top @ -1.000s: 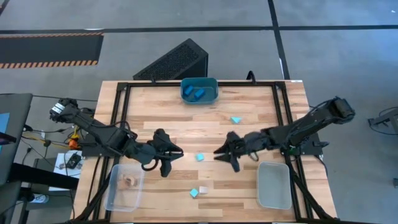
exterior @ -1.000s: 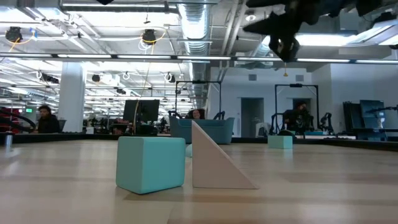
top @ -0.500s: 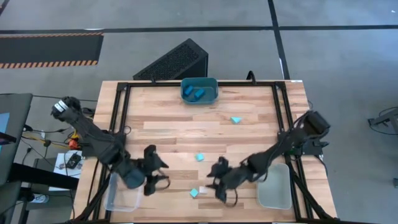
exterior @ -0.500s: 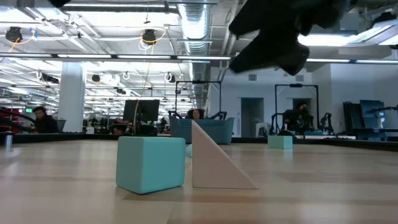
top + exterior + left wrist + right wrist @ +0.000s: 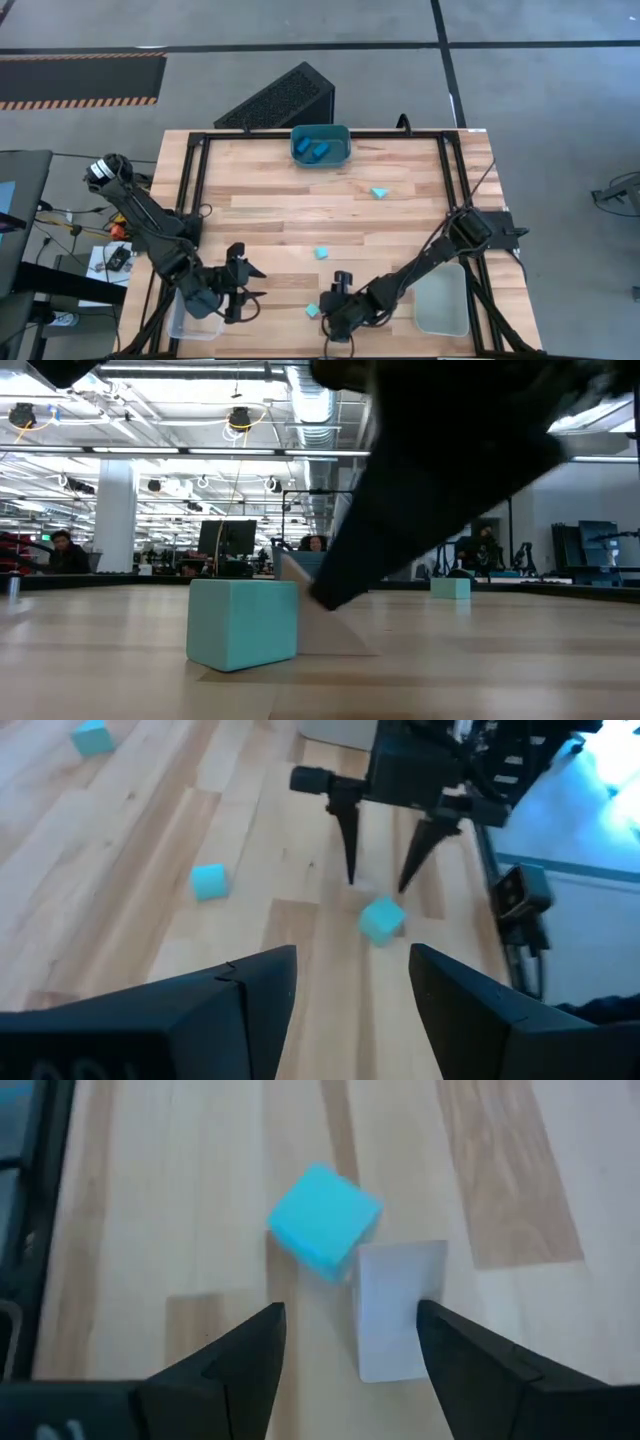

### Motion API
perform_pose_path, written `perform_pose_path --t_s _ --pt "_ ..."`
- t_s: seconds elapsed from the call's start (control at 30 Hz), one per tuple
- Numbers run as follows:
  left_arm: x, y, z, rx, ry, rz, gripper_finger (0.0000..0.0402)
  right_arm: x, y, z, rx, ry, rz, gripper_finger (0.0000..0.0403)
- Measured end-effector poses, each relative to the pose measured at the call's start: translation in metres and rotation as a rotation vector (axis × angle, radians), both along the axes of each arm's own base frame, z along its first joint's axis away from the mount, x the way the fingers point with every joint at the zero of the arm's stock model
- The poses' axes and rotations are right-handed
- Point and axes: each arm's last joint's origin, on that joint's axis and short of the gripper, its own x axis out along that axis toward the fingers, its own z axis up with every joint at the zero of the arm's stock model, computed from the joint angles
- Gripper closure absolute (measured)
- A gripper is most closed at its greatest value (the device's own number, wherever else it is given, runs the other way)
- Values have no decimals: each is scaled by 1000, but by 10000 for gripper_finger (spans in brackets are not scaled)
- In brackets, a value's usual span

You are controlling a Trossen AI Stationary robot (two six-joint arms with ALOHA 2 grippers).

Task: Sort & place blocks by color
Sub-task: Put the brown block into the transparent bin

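Note:
My right gripper (image 5: 333, 312) (image 5: 350, 1370) is open and low over the near middle of the table. Its fingers straddle a tan wedge block (image 5: 400, 1305) that rests on the wood. A light teal cube (image 5: 325, 1220) (image 5: 242, 622) stands against the wedge. My left gripper (image 5: 243, 287) (image 5: 350, 990) is open, beside the clear bin (image 5: 183, 318) at the near left. Another teal cube (image 5: 321, 253) and a teal wedge (image 5: 379, 192) lie mid-table. Blue blocks (image 5: 319, 150) sit in the teal bin (image 5: 296, 133). My right gripper comes at the tan wedge from above, pointing down, one finger on either side. One fingertip (image 5: 330, 595) meets the wedge's sloped face (image 5: 345, 635). Whether the other finger touches it, I cannot tell. The wedge stays flat on the table.
A grey bin (image 5: 441, 300) sits at the near right, under the right arm. The teal bin stands at the far edge. A black frame (image 5: 200, 180) runs along the table's sides. Bare wood lies between the two mid-table teal blocks and the far bin.
Both grippers have travelled from mid-table toward the near edge. The right one has dropped low over the tan wedge and teal cube. The left one has gone toward the near left, beside the clear bin. In the low view the wedge has shifted toward the cube.

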Motion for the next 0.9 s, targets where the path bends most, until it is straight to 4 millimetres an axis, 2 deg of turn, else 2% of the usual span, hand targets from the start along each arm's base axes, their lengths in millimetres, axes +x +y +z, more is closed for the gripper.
perform_pose_path --t_s 0.2,0.43,0.63,0.77,0.9 --pt "0 1 -1 21 3 -3 218 11 -14 1 21 -14 -37 147" --pt "-4 8 -7 62 58 62 218 11 -33 12 -22 6 -130 147" --pt "0 24 -12 58 107 208 218 19 -45 0 24 51 -132 148" --pt "3 28 -12 37 126 214 218 24 -50 0 45 38 -142 148" --pt "5 34 -13 85 144 223 219 26 -58 -7 45 70 -178 149"
